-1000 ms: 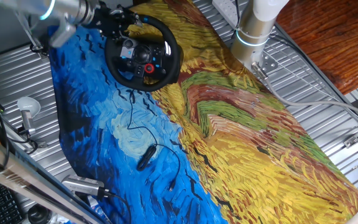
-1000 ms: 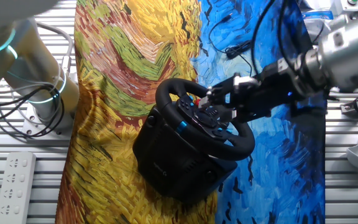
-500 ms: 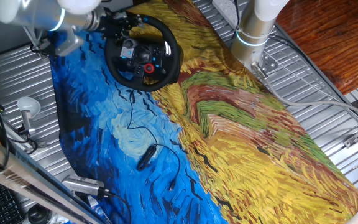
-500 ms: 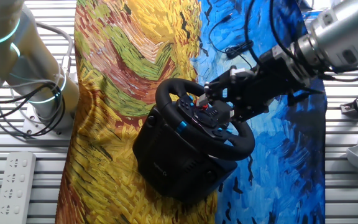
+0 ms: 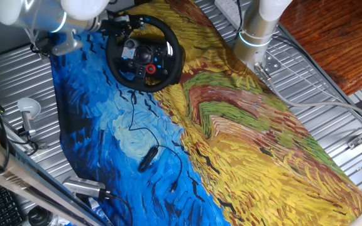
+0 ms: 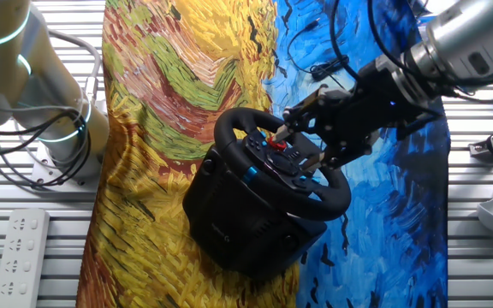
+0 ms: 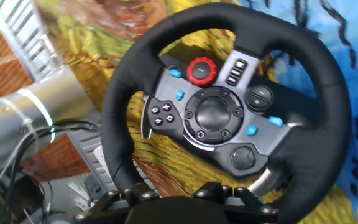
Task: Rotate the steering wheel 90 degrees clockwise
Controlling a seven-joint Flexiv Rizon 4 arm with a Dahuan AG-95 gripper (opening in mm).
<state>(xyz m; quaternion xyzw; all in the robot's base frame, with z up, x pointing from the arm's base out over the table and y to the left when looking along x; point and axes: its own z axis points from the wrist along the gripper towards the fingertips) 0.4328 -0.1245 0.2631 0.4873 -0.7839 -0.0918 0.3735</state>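
Note:
The black steering wheel [image 5: 144,53] stands on its black base [image 6: 238,218] at the far end of the painted cloth. Its grey hub carries a red round button [image 7: 200,71] and small blue-lit buttons. It fills the hand view [image 7: 229,112]. My gripper [image 6: 308,137] is at the wheel's far rim, beside the hub, with its jaws spread along the rim. In the hand view the rim's near part runs under the gripper body and the fingertips are hidden. I cannot tell whether the jaws press on the rim.
A small black oval device [image 5: 146,158] with a thin cable lies on the blue part of the cloth. The arm's base column [image 5: 256,31] stands by the yellow side. A power strip [image 6: 22,248] lies on the metal table beside the cloth.
The arm has swung upward and back while the gripper stays at the rim. The hub and red button, earlier covered in the other fixed view, now show. The wheel itself looks unturned.

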